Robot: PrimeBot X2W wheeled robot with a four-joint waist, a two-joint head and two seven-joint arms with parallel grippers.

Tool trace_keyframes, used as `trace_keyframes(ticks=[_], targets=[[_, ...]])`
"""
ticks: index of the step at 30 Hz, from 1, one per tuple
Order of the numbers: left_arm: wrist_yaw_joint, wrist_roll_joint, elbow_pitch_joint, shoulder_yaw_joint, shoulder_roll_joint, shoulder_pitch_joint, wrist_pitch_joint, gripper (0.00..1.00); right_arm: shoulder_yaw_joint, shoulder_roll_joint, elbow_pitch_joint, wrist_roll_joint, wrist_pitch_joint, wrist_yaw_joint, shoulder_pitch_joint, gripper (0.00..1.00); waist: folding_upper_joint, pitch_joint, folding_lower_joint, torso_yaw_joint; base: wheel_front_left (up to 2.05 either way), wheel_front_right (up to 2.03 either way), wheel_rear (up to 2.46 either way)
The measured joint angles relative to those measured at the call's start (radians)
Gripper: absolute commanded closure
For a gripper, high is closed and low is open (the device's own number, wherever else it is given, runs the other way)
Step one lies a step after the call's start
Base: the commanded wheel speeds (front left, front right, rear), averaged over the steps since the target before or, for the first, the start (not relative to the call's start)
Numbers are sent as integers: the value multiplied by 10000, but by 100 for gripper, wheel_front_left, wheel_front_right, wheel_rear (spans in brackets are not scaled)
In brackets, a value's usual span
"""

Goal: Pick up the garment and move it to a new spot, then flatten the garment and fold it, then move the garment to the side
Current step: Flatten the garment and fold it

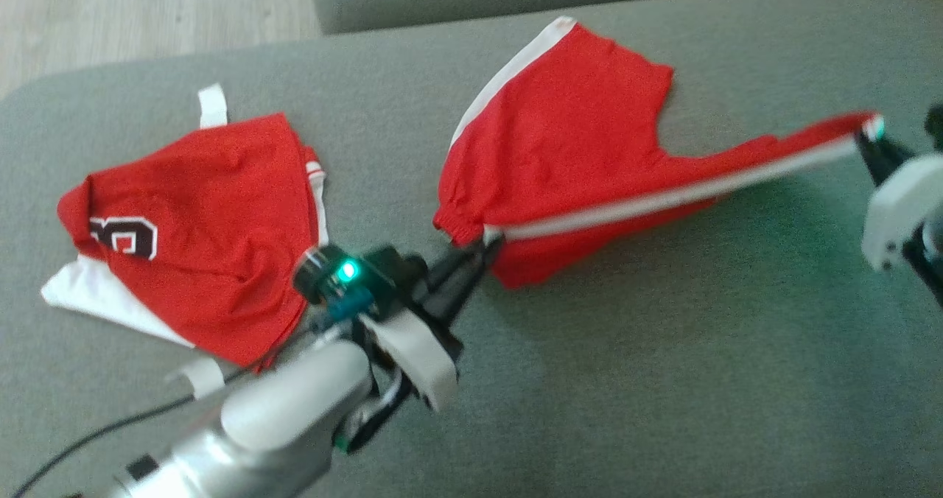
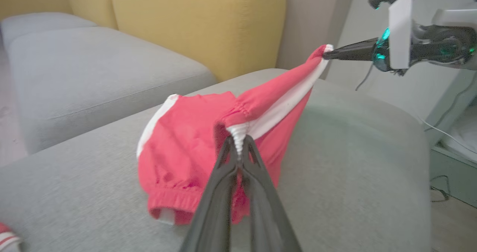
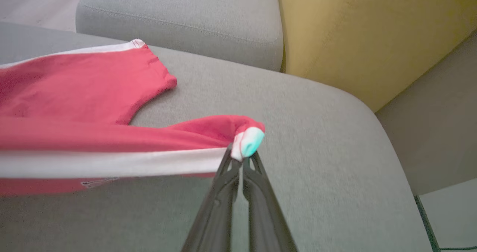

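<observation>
A red garment (image 1: 575, 152) with white side stripes is stretched between my two grippers over the grey cushion (image 1: 663, 380). My left gripper (image 1: 482, 251) is shut on its elastic waistband at one end; in the left wrist view the garment (image 2: 186, 151) hangs from the left gripper (image 2: 239, 142), partly lifted. My right gripper (image 1: 869, 138) is shut on the hem of one leg, seen as the right gripper (image 3: 241, 158) pinching the white-tipped corner of the garment (image 3: 85, 95). In the left wrist view the right gripper (image 2: 328, 54) pulls the side stripe taut. The far leg rests on the cushion.
A second red garment (image 1: 206, 240) with a number and white panels lies at the left of the cushion. A yellow backrest (image 2: 193, 24) and another grey seat (image 2: 93, 73) stand behind. A cable (image 1: 88, 439) trails by my left arm.
</observation>
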Motion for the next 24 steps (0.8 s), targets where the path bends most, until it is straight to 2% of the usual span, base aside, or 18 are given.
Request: trace_keyframes(ticks=[3, 8, 14, 24], targets=[[161, -69, 174, 255, 33, -325, 19, 100, -380, 430, -123, -579, -15, 0, -649, 100, 0, 358, 0, 195, 0, 0, 0], [165, -107, 477, 443, 25, -782, 178, 100, -550, 1045, 230, -1384, -198, 0, -1967, 100, 0, 948, 1, 589, 0, 0, 0], [61, -107, 830, 462, -305, -1293, 217, 100, -525, 1544, 1572, -2249, -489, 0, -3594, 100, 0, 1690, 1, 1136, 0, 0, 0], [-213, -63, 1475, 462, -1101, -2099, 63, 100, -619, 1833, 3701, -3145, -1313, 0, -5344, 100, -1, 2745, 0, 1978, 0, 0, 0]])
